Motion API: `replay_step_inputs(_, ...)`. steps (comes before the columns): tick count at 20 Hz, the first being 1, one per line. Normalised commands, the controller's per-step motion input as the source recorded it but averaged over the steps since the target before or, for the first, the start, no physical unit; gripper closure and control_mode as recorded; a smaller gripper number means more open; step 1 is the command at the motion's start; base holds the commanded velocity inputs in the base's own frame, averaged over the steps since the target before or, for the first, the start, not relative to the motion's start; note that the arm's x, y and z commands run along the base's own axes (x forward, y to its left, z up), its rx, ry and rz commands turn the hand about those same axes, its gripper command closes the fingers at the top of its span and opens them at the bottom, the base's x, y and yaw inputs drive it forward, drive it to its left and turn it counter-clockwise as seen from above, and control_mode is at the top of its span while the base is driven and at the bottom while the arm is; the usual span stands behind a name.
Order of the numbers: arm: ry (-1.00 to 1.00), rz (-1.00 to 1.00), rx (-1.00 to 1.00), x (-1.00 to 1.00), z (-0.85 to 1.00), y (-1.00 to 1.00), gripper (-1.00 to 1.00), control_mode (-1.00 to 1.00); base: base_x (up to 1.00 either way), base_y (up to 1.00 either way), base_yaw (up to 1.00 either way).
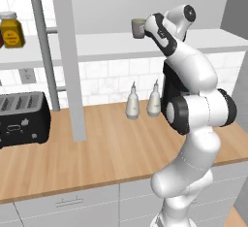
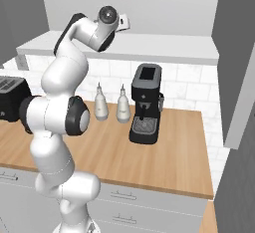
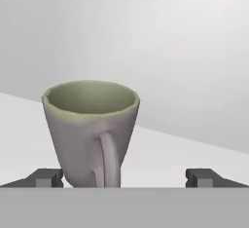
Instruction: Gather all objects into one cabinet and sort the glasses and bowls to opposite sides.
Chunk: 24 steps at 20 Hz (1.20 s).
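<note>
On the white cabinet shelf [image 1: 101, 44], the gripper [image 3: 125, 177] spreads its fingertips [image 3: 47, 177] wide, gripping nothing, on either side of an upright grey-beige mug [image 3: 92, 130] whose handle faces the hand, above the wooden counter [image 1: 111, 153].

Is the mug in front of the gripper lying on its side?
No, the mug stands upright on the white shelf, its open rim up and its handle facing the open gripper.

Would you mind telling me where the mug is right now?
The mug stands upright on the white shelf, between the gripper's open fingertips, handle facing the hand; in the left base view it's beside the arm's wrist.
</note>
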Motion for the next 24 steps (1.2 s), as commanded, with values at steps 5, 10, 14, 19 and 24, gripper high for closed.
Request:
replay_step_inputs(5, 0.00, 0.05, 0.00, 0.21, -0.23, 0.00, 1.00, -1.00, 0.00, 0.00, 0.00)
replay_step_inputs(10, 0.00, 0.08, 0.00, 0.23, -0.20, 0.00, 1.00, -1.00, 0.00, 0.00, 0.00)
replay_step_inputs(14, 0.00, 0.12, 0.00, 0.35, -0.10, 0.00, 1.00, -1.00, 0.00, 0.00, 0.00)
replay_step_inputs(19, 0.00, 0.11, 0.00, 0.24, 0.00, 0.00, 1.00, -1.00, 0.00, 0.00, 0.00)
replay_step_inputs(24, 0.05, 0.02, 0.00, 0.09, 0.00, 0.01, 1.00, -1.00, 0.00, 0.00, 0.00)
